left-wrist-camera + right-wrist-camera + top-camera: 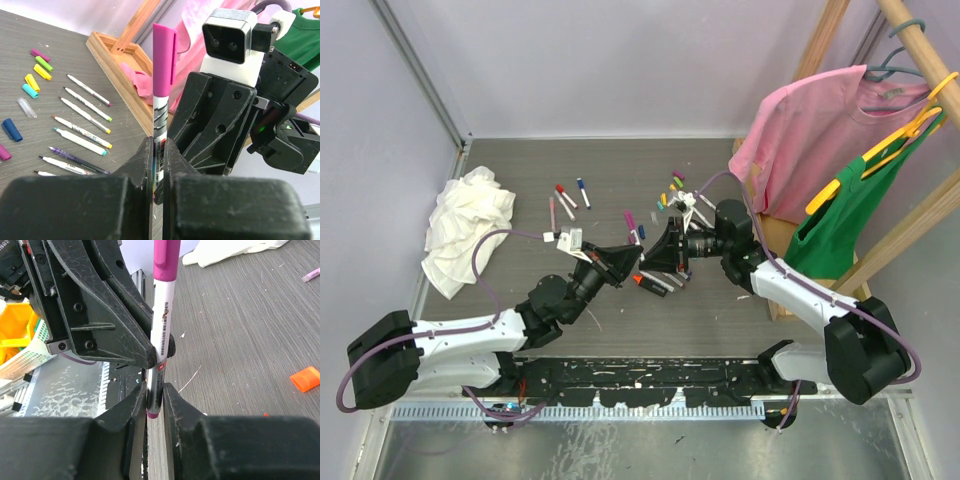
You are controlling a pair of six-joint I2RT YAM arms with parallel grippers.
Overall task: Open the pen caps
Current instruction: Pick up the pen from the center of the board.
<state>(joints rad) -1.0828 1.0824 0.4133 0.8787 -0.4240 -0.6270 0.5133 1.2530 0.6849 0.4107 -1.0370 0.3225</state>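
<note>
Pen [163,315] is clamped mid-barrel by the left gripper [159,149] and the right gripper [155,402] is slightly open around its tail, near the middle of the table [620,165]. The pink cap [163,59] is left sticking out free. If it's pulled now, probably only the barrel gets dragged and the cap isn't popped.

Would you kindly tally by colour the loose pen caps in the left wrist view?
Yellow plastic caps: 2
Green plastic cap: 1
Teal plastic cap: 1
Dark blue plastic cap: 1
Clear plastic cap: 1
Pink plastic caps: 2 (one cropped)
Total: 8
</note>
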